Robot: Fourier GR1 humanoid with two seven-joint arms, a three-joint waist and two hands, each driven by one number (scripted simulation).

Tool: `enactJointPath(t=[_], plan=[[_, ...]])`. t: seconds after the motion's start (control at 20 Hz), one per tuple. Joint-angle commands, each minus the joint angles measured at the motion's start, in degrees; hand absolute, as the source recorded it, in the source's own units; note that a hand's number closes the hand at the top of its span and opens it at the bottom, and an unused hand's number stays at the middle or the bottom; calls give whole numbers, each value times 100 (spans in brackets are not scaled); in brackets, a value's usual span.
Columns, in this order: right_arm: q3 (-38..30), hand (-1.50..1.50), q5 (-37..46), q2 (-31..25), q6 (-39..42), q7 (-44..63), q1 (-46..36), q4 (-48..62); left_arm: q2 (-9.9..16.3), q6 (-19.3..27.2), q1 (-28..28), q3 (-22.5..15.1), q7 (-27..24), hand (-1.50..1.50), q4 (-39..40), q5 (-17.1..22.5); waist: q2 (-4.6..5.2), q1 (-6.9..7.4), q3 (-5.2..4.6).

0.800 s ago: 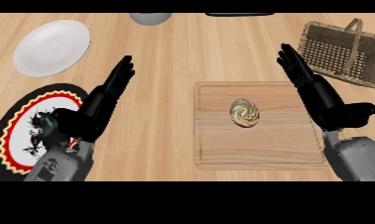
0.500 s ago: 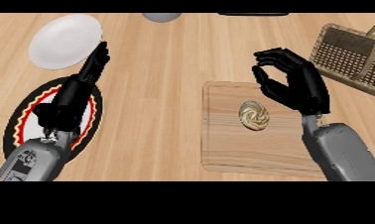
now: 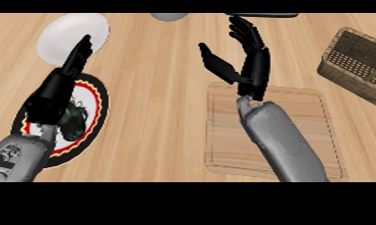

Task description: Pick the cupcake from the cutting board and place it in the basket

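The right hand point(image 3: 246, 62) is spread open, empty, above the cutting board point(image 3: 308, 119).

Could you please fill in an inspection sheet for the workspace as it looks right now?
Surface: wooden counter, light planks.
Job's things: cutting board at right, partly under the right forearm; cupcake not visible on it; basket at the right edge, cut off.
Clutter: white plate upper left; patterned plate at left; grey object at the top edge.
Hands: left hand open over the patterned plate; right hand open, raised beyond the board.
Cables: nothing seen.
Surroundings: dark object at the top edge.
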Motion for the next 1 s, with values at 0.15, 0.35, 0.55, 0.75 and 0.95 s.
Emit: enactJointPath(t=[0.15, 0.35, 0.55, 0.75, 0.95], plan=[[555, -150, 1501, -962, -720, 1933, -891, 1821, 110, 2, 72, 105, 68, 0, 19, -16, -122, -161, -75], [1102, -150, 1780, -1624, 654, 3079, -1204, 2424, 211, -28, 120, 198, 50, 0, 99, -4, -192, -245, -108], [1710, -150, 1794, -1822, 2459, 4158, -1754, 2561, 90, -6, 95, 142, 83, 0, 119, 13, -189, -228, -90], [1896, -150, 1319, -1833, 4246, 5229, -2280, 2248, 160, 22, 196, 231, -20, 0, 151, -16, -211, -268, -47], [1737, -150, 737, -1892, 5556, 6439, -2889, 1744, 128, 89, 266, 305, -44, 0, 115, -22, -156, -356, -4]])
